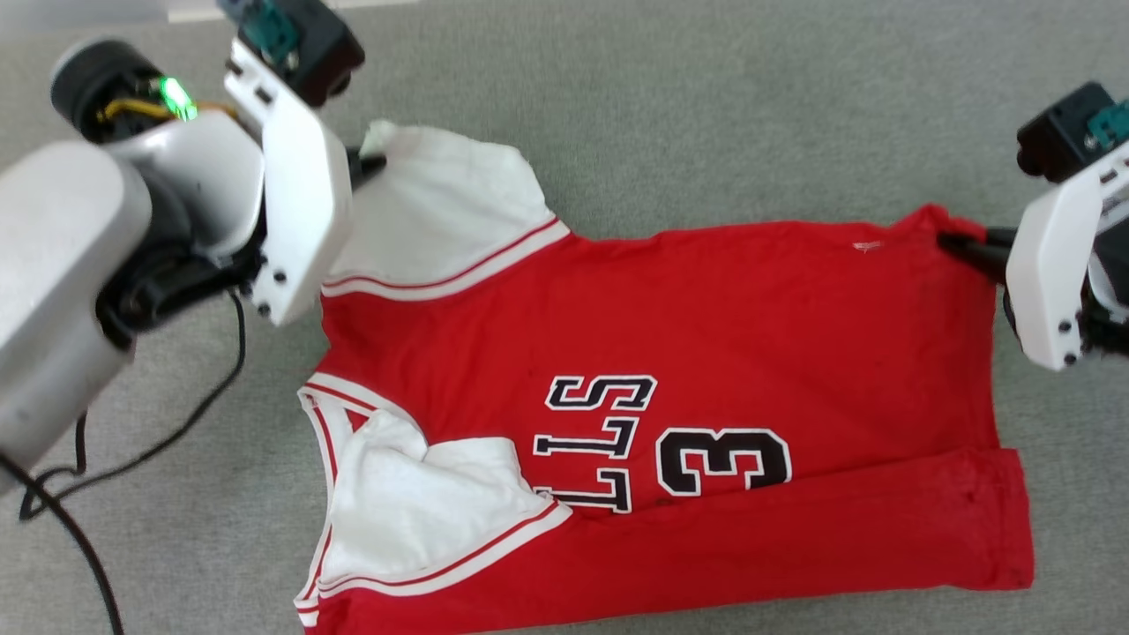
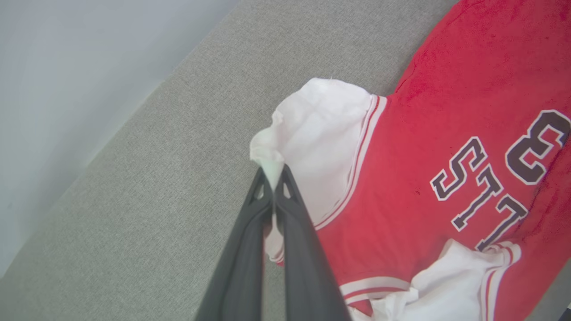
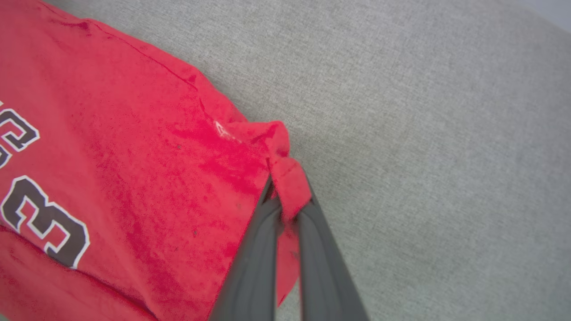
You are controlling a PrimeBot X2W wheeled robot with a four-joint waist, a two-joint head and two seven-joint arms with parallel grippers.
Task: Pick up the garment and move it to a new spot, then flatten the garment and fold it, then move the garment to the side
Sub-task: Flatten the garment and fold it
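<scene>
The garment (image 1: 723,353) is a red jersey with white sleeves and black lettering, lying front-up on the grey surface, its near long edge folded over the front. My left gripper (image 1: 369,164) is shut on the tip of the far white sleeve (image 2: 312,133), pinched between its dark fingers (image 2: 290,209). At the other end, my right gripper (image 1: 957,242) is shut on the far hem corner (image 3: 287,178), where the red cloth bunches between its fingers (image 3: 254,249). The second white sleeve (image 1: 414,503) lies crumpled near the collar.
A grey fabric surface (image 1: 670,115) spreads under and around the garment. A black cable (image 1: 176,432) trails over it at the left, below my left arm. In the left wrist view a pale wall (image 2: 67,89) borders the surface.
</scene>
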